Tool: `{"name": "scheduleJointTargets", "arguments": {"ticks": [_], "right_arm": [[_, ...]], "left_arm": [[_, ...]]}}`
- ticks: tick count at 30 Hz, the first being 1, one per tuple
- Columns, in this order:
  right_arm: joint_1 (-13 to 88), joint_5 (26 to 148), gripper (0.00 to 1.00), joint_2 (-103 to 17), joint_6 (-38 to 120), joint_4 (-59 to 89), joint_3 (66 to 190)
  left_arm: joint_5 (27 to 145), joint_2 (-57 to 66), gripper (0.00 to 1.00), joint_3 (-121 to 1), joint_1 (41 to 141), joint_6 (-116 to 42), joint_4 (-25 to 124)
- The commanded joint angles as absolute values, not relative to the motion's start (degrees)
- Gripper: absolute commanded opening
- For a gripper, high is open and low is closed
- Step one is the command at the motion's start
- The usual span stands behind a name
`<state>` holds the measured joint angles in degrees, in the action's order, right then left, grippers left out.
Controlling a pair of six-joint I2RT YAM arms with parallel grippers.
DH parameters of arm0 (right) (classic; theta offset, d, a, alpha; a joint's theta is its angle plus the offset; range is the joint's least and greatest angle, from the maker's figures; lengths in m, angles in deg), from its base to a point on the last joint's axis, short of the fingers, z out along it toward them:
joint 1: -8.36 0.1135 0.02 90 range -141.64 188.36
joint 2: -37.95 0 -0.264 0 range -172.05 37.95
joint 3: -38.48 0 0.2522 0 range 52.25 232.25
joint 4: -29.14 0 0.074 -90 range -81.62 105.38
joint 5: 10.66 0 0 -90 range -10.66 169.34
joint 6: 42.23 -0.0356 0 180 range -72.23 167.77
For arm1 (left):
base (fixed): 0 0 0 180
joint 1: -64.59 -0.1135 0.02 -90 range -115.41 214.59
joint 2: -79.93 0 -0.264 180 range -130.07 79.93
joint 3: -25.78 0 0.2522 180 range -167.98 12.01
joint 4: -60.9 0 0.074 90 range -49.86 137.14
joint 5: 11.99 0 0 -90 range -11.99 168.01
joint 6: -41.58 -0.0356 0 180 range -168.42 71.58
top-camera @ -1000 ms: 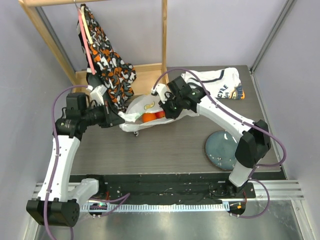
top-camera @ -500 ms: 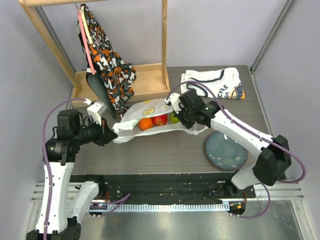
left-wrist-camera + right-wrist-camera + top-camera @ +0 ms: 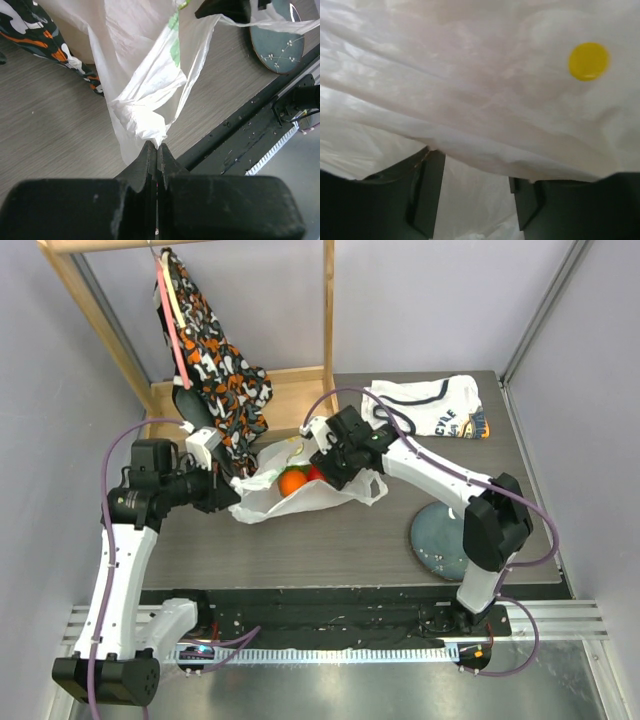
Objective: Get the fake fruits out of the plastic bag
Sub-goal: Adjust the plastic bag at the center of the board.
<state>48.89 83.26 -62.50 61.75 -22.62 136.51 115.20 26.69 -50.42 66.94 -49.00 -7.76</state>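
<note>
Left claw (image 3: 156, 148) is clamped on the plastic bag's (image 3: 300, 502) left edge, likely anchoring it on the table (image 3: 330, 540); the fake fruits (image 3: 292, 480) lie inside, mid-table; right claw (image 3: 476, 197), jaws apart, presses into the film.

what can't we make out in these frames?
- Top view: fruit count; the bag and right arm cover all but an orange and a red fruit.
- Right wrist view: bag film fills the frame, hiding whatever lies beyond the right end effector.
- Left wrist view: plate cut by the top edge.
</note>
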Motion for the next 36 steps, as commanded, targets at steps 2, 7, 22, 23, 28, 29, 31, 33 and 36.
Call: {"name": "scheduleJointTargets", "arguments": {"ticks": [2,7,22,23,28,29,31,33,36], "right_arm": [[49.93,86.28,0.61,-66.72,56.83,-19.60,140.22],[51.07,83.83,0.64,-67.80,56.56,-20.48,141.38],[55.29,83.64,0.61,-52.74,65.62,-23.38,128.70],[55.38,86.87,0.60,-53.89,64.92,-23.47,130.19],[55.38,97.35,0.52,-58.46,62.63,-27.59,141.26],[55.38,98.49,0.51,-59.08,62.36,-28.12,143.45],[55.38,100.61,0.49,-59.44,61.49,-28.57,144.61],[55.38,101.49,0.45,-59.88,61.31,-28.39,145.85],[55.38,100.53,0.34,-60.93,61.13,-27.08,145.76]], "left_arm": [[116.59,27.37,0.00,-50.30,67.31,-48.77,-4.45],[116.94,29.30,0.00,-47.93,67.31,-45.44,-5.33],[115.71,28.16,0.00,-47.31,67.05,-41.13,-1.30],[116.67,28.25,0.00,-47.05,67.05,-40.77,-0.77],[117.38,29.03,0.00,-47.31,67.05,-40.86,-0.41],[117.47,29.04,0.00,-47.31,67.05,-40.86,-0.41],[118.17,29.12,0.00,-46.88,66.96,-40.86,-0.24],[118.52,29.39,0.00,-46.52,66.87,-40.51,0.11],[119.48,29.39,0.00,-46.70,66.61,-39.45,0.47]]}}
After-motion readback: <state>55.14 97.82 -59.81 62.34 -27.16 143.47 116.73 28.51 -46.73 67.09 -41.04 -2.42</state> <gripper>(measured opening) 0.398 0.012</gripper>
